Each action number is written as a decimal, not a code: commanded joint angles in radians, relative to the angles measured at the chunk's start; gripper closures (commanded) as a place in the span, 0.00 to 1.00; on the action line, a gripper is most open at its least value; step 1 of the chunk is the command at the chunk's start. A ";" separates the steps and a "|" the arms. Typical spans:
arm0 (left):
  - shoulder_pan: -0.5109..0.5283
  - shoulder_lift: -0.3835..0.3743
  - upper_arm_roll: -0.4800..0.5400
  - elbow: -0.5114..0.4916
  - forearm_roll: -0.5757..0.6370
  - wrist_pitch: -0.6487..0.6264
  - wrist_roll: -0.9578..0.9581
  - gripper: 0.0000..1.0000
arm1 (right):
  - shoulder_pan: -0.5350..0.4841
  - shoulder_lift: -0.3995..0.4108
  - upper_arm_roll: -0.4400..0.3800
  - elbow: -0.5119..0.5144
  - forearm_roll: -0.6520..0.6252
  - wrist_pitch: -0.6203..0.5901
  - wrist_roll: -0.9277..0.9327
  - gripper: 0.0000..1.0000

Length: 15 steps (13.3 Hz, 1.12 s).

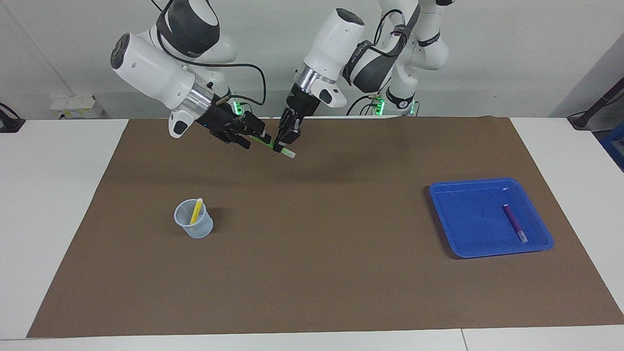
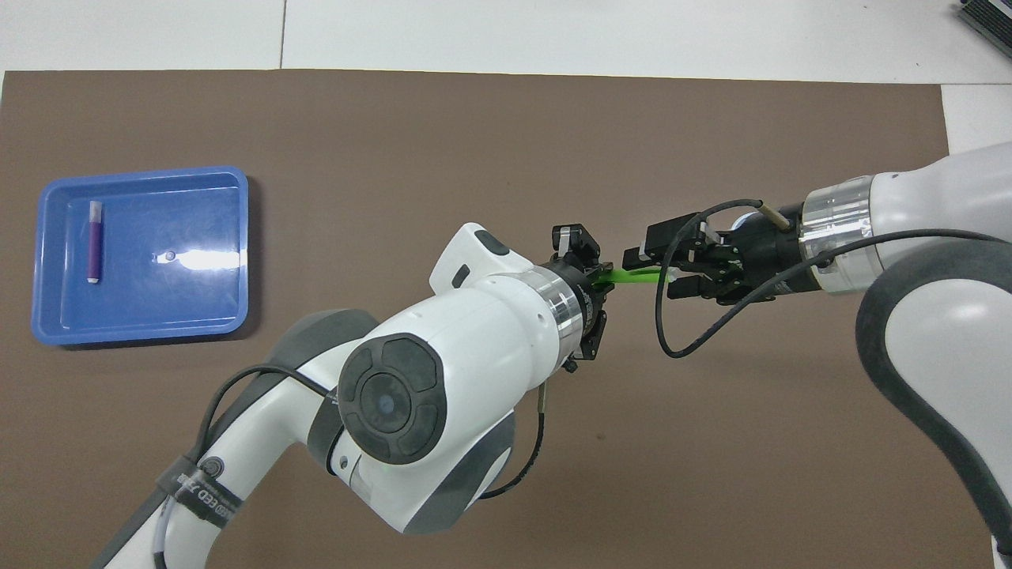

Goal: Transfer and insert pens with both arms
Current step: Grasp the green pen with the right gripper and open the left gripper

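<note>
Brown mat (image 1: 312, 273), green pen (image 1: 285, 152) aloft

White arms (image 1: 146, 68) w/ grey joints, silver wrists, blk cables.

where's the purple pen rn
The purple pen lies flat in the blue tray at the left arm's end of the table, untouched.

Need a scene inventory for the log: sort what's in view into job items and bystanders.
Job:
green pen, between the left gripper and right gripper
yellow pen, in the cup
purple pen, in the tray

Bystanders:
brown mat
</note>
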 commanded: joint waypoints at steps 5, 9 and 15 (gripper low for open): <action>-0.017 -0.040 0.019 -0.075 0.026 0.052 -0.023 1.00 | -0.048 -0.013 -0.001 -0.007 0.077 -0.058 0.002 0.26; -0.017 -0.039 0.019 -0.075 0.026 0.078 -0.023 1.00 | -0.039 -0.013 -0.001 -0.010 0.077 -0.042 0.011 0.43; -0.017 -0.039 0.019 -0.083 0.026 0.089 -0.023 1.00 | -0.030 -0.014 0.001 -0.013 0.077 -0.012 0.022 0.56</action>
